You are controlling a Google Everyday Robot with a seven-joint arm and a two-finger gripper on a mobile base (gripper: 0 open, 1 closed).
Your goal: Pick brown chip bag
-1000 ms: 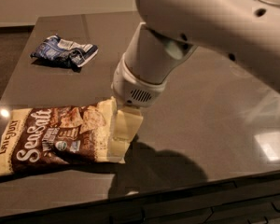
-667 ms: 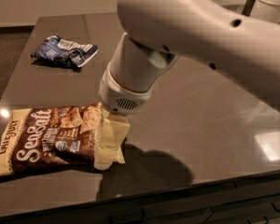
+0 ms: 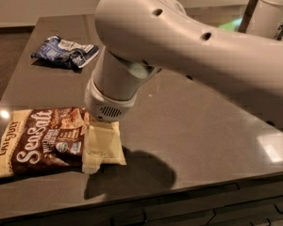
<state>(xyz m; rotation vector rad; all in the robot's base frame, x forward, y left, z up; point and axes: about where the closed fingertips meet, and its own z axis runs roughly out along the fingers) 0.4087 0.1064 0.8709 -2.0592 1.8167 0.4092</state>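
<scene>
The brown chip bag [image 3: 40, 142] lies flat at the front left of the dark countertop [image 3: 193, 126], with its white "Sea Salt" lettering facing up. My gripper [image 3: 102, 149] hangs from the thick white arm [image 3: 179, 46] and is down at the bag's right end, over or touching it. The wrist [image 3: 108, 105] hides the top of the gripper and part of the bag's right edge.
A smaller blue-and-white bag [image 3: 66, 53] lies at the back left of the counter. A white rounded object [image 3: 273, 11] stands at the far right rear. The counter's front edge [image 3: 179, 192] runs along the bottom, with drawer fronts below it.
The arm has swung left and slightly down. The gripper has moved a little further left over the bag's right end. The bags have not moved.
</scene>
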